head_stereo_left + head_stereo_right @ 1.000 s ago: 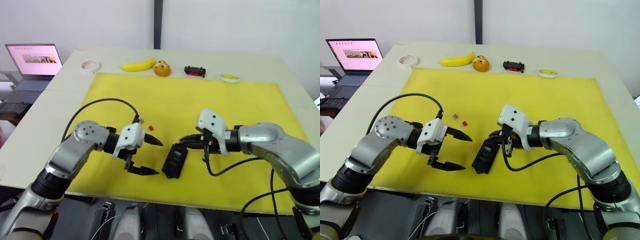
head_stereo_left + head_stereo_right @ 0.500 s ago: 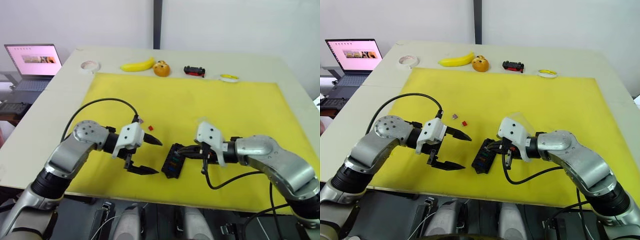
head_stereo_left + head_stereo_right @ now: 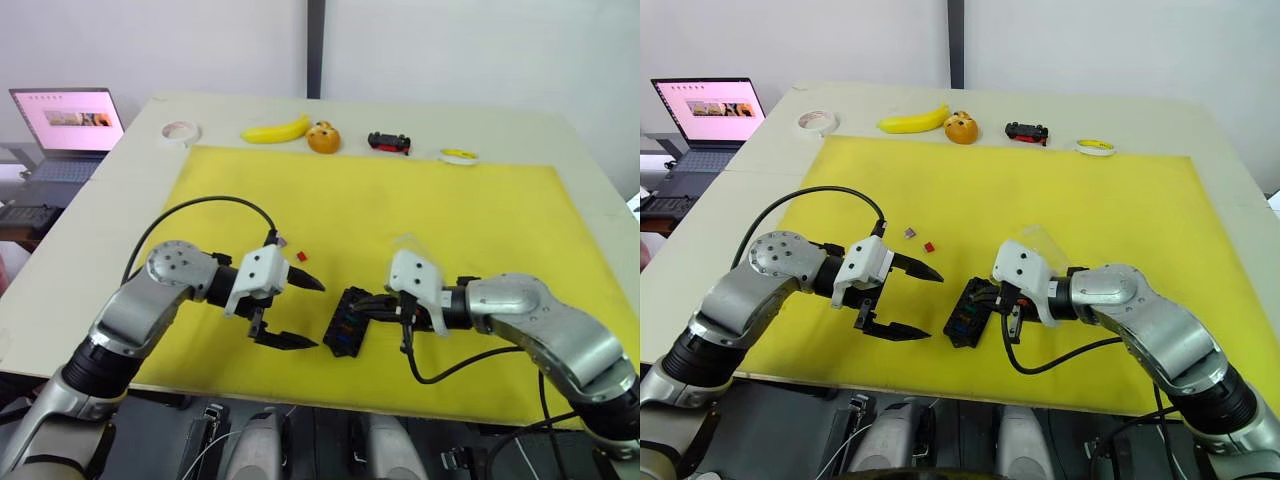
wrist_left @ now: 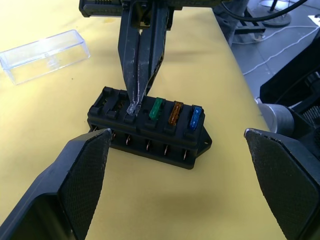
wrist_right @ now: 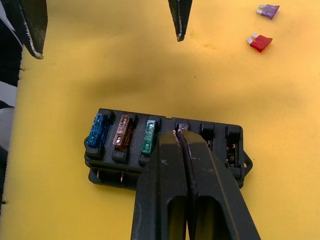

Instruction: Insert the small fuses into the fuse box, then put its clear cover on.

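Right gripper (image 5: 181, 134) presses a pale fuse (image 4: 132, 108) into the fuse box (image 3: 347, 322).

Its fingers are pinched narrow on that fuse at the fourth slot, beside seated green (image 4: 156, 108), amber (image 4: 175, 113) and blue (image 4: 194, 118) fuses. The left gripper (image 3: 298, 312) hovers wide open just beside the box, holding nothing. A red fuse (image 5: 259, 42) and a purple fuse (image 5: 267, 10) lie loose on the yellow mat (image 3: 450, 210). The clear cover (image 4: 44, 54) rests on the mat near the box. No readable writing shows.

Right fingers (image 5: 182, 165) cover fuse box (image 5: 125, 167) middle slots; pinched fuse (image 4: 131, 108) barely visible at tips. Laptop (image 3: 62, 125) near left edge.
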`<move>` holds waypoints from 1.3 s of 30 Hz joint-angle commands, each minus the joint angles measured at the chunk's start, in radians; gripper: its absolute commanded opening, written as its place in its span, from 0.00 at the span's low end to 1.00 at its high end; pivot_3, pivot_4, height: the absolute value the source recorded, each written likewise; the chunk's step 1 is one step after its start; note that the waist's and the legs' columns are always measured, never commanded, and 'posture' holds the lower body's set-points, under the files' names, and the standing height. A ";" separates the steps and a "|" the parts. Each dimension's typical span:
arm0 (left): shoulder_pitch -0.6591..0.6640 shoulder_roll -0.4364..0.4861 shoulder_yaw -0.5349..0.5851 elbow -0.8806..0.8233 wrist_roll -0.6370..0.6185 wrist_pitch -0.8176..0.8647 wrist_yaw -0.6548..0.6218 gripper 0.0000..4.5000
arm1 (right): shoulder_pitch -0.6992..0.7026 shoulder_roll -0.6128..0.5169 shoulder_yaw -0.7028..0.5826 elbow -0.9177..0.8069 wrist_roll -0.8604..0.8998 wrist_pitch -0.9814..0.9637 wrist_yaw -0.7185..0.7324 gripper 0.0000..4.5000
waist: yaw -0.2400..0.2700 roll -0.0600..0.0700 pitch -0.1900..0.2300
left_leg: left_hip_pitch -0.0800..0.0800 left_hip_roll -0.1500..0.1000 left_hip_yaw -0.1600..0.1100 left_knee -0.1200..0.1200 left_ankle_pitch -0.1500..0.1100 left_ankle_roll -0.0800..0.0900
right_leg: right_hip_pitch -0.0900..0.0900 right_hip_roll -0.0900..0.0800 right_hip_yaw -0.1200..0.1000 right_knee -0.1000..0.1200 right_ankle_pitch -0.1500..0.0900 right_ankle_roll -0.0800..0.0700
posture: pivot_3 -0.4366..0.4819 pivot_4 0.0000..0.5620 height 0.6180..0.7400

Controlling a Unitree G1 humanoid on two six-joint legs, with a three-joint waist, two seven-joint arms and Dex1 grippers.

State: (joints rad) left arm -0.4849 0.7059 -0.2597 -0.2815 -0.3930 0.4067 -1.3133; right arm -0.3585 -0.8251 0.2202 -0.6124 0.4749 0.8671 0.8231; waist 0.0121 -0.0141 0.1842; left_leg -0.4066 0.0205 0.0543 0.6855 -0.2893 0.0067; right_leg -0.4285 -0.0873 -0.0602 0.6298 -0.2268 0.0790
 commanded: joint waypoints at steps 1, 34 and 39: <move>-0.008 0.002 0.009 -0.033 -0.010 0.000 0.002 1.00 | -0.007 -0.001 0.004 0.011 0.002 0.030 0.000 0.01 | 0.000 0.000 0.000 | 0.000 0.000 0.000 0.000 0.000 0.000 | 0.000 0.000 0.000 0.000 0.000 0.000 | 0.48 0.27 0.98; 0.005 0.270 0.302 0.036 -0.187 0.321 0.052 1.00 | -0.027 -0.280 -0.406 0.070 0.174 0.014 0.215 0.06 | 0.000 0.000 0.000 | 0.000 0.002 0.000 0.000 0.000 0.000 | 0.000 0.000 0.000 -0.001 0.000 0.000 | 0.48 0.27 0.98; 0.063 0.392 0.349 0.144 -0.147 0.279 -0.002 1.00 | 0.103 -0.399 -0.538 0.181 0.133 -0.098 0.355 0.52 | -0.002 0.000 0.000 | 0.000 0.003 0.002 0.000 0.000 0.000 | 0.000 0.000 0.000 -0.001 0.000 0.000 | 0.48 0.27 0.98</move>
State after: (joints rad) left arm -0.4236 1.0730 0.0411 -0.1490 -0.5469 0.7052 -1.2975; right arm -0.2584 -1.2027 -0.2561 -0.4430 0.6232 0.8092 1.1398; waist 0.0102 -0.0137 0.1846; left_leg -0.4065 0.0238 0.0561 0.6853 -0.2894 0.0068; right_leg -0.4293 -0.0870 -0.0601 0.6292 -0.2270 0.0791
